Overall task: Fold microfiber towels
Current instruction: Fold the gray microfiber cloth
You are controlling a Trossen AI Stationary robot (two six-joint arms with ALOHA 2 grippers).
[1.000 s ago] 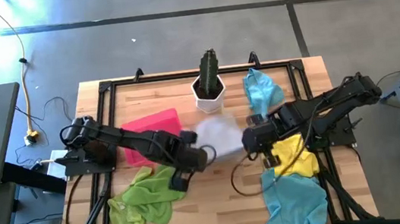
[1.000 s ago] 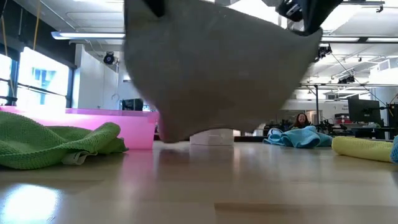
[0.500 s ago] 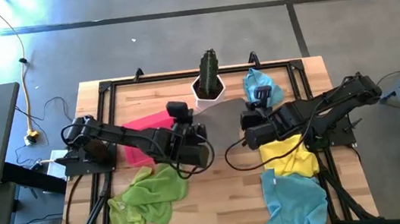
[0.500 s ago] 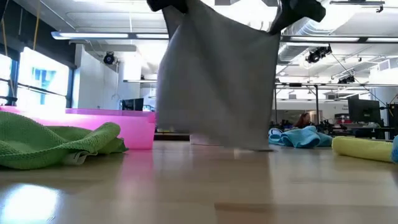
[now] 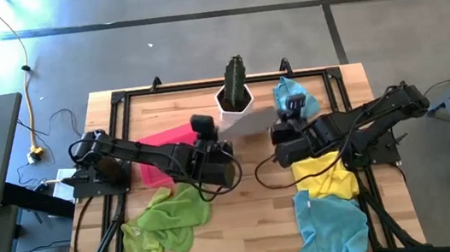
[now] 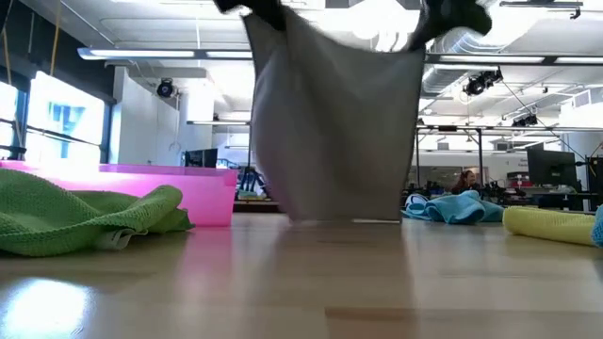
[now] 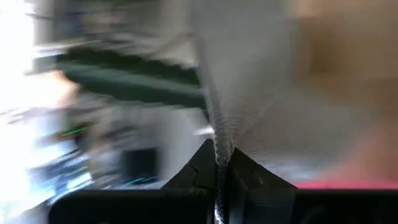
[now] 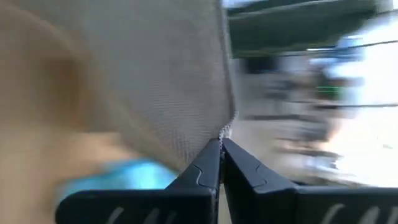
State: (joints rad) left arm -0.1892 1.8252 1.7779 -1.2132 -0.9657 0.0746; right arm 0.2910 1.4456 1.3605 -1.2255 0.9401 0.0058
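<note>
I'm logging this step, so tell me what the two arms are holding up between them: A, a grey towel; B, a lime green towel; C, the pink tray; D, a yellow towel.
A: the grey towel hangs as a sheet between the left gripper and the right gripper, each with its jaws shut on an upper corner, its lower edge at the table.

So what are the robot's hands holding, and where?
Both hold one grey microfiber towel: left hand and right hand each pinch a top corner, so it hangs down.
</note>
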